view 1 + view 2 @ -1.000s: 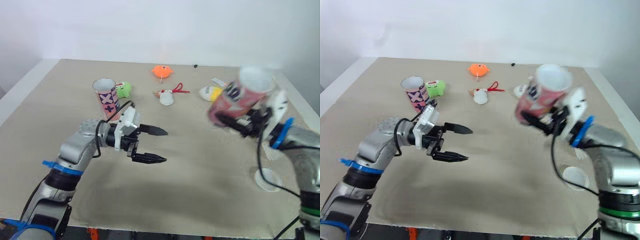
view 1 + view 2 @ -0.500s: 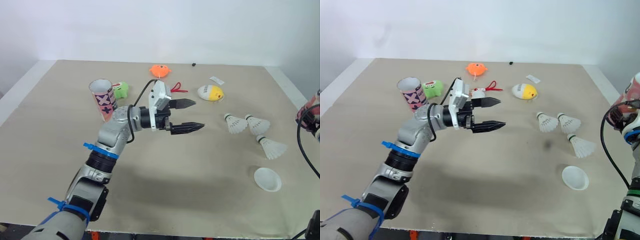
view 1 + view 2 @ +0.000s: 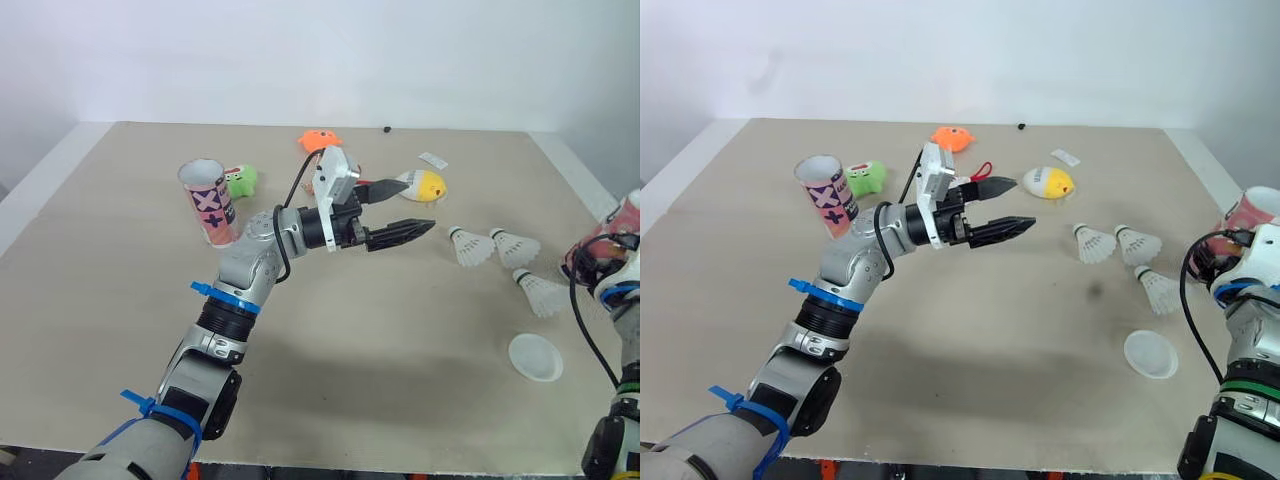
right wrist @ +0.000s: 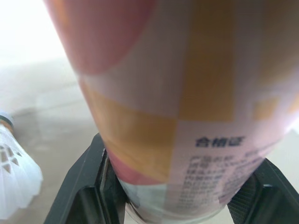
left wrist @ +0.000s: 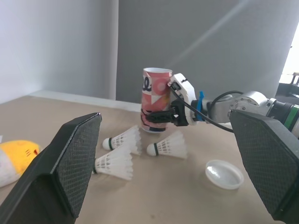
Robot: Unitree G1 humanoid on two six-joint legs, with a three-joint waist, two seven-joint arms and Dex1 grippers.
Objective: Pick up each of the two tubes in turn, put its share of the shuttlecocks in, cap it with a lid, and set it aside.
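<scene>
Pink tube (image 5: 156, 100) stands near upright, mouth up, clamped in the right tool (image 5: 161, 116) by the bench (image 3: 120, 300) edge. The left tool (image 3: 415, 205) gapes wide over open bench, 3 shuttlecocks (image 3: 468, 246) just ahead.

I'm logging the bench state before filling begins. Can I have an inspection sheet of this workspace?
Surface: beige table, flat.
Job's things: held tube in the right pincer; standing tube upright at far left; three shuttlecocks and one lid lying on the right.
Clutter: green toy, orange toy, yellow toy along the far side.
Grippers: left pincer open above mid-table; right pincer shut on the held tube.
Cables: black cable looping off each forearm.
Surroundings: white wall behind.
</scene>
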